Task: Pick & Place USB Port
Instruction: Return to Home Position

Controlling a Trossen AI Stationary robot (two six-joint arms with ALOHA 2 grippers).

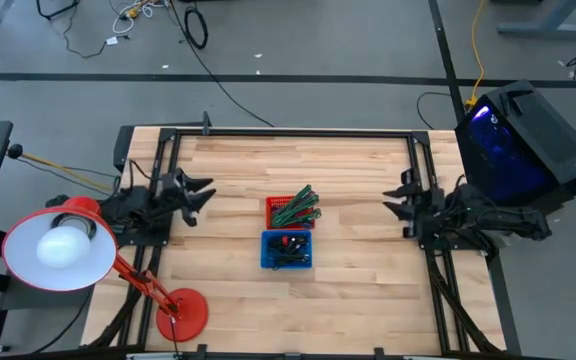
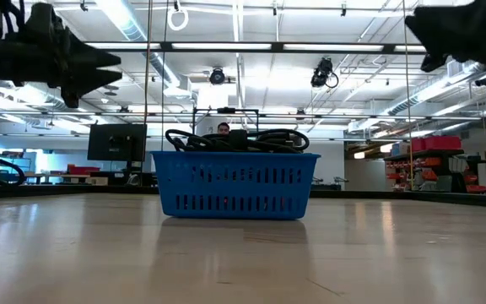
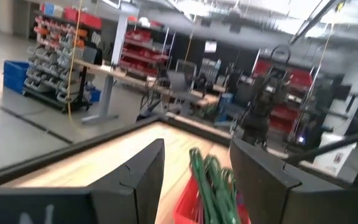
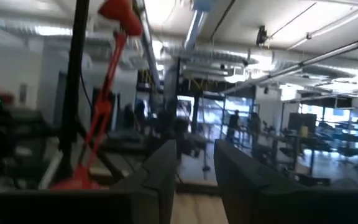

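1. The blue slotted plastic bin sat near the middle of my pale wooden plank table. It held a tangle of black charger cables, and in the low view their loops rose above its rim.
2. The red plastic bin stood just beside the blue one. It held a bundle of green charger cables that poked out over one corner.
3. The blue bin's walls were pierced by rows of narrow upright slots and tapered slightly towards the base.
4. My left gripper hovered at the table's left edge, well apart from both bins. Its dark fingers were spread, with nothing between them.
5. My right gripper hovered at the right edge, its fingers likewise parted and empty.
6. A red jointed desk lamp with a round base stood at the table's left corner.
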